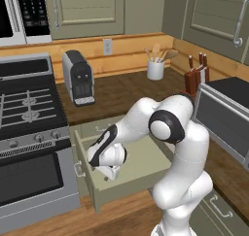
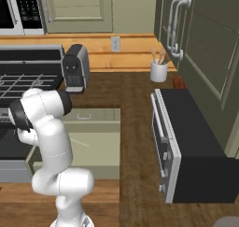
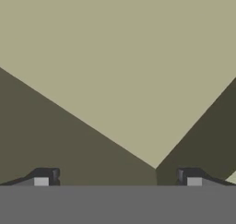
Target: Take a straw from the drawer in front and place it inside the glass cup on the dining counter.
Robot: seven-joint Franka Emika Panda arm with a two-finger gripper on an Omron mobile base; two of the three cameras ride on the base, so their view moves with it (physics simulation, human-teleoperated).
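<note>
My arm folds sharply at the elbow and bends down into the open drawer [image 1: 146, 164], its wrist turned so the gripper [image 1: 108, 173] points at the drawer's near left corner, low over the pale green floor. From the hand camera I see the fingertips [image 3: 44, 179] set wide apart with nothing between them, aimed at a bare inner corner. The straw [image 2: 80, 142] lies flat on the drawer floor, well right of the hand. A coffee machine [image 1: 78, 77] stands on the worktop behind.
</note>
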